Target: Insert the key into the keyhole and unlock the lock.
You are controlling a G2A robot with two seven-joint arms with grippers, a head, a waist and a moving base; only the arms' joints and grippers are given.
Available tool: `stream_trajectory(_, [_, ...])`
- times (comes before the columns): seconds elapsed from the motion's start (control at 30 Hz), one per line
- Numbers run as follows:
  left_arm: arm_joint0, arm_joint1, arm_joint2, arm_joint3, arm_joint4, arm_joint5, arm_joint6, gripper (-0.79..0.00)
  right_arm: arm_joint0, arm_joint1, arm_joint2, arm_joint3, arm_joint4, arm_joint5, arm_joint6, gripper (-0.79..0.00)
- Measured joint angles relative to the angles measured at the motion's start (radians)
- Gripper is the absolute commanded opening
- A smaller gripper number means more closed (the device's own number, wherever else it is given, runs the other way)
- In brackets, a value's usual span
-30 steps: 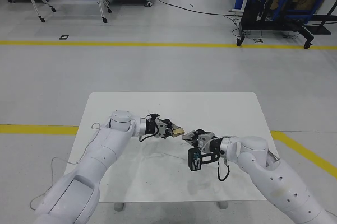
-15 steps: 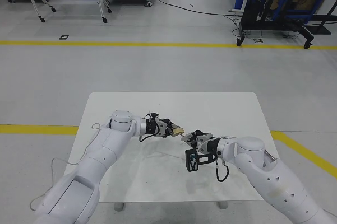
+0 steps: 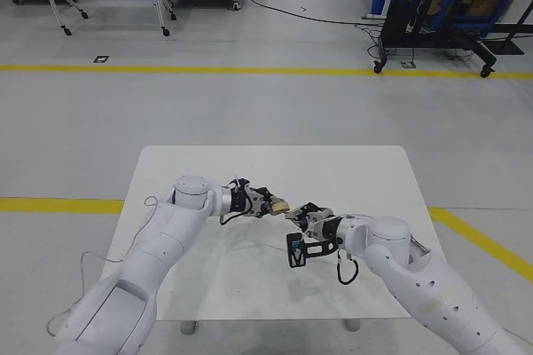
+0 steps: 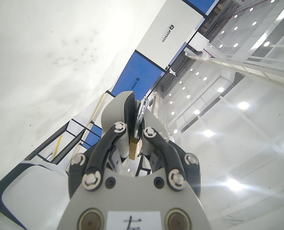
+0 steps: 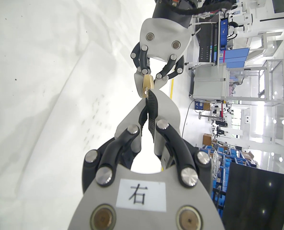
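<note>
Above table (image 3: pixel 364 169), left gripper (image 4: pixel 137 107) clamps lock (image 5: pixel 147 82); right gripper (image 5: pixel 148 101) clenched, tips touching lock.

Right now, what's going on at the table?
The left tool is shut on a brass padlock and holds it up above the table, with the padlock's bottom end turned toward the other arm. The right tool is shut, and its tips are right at that end of the padlock. I cannot tell whether a key sits between its pads or has gone into the lock.
</note>
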Motion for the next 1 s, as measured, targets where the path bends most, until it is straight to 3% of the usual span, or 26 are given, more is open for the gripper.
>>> stream_trajectory(0.37, [-0.003, -0.001, -0.012, 0.011, -0.001, 0.01, 0.058, -0.785, 0.0, -0.015, -0.021, -0.013, -0.01, 0.033, 0.095, -0.785])
stream_trajectory(0.53, [0.002, 0.001, -0.034, 0.006, -0.017, -0.024, 0.127, -0.785, -0.016, -0.016, -0.014, -0.032, 0.012, 0.065, 0.082, -0.785])
stream_trajectory(1.0, [0.027, 0.002, -0.042, -0.023, -0.022, -0.039, 0.161, -0.785, -0.021, -0.017, -0.012, -0.032, -0.001, 0.074, 0.096, -0.785])
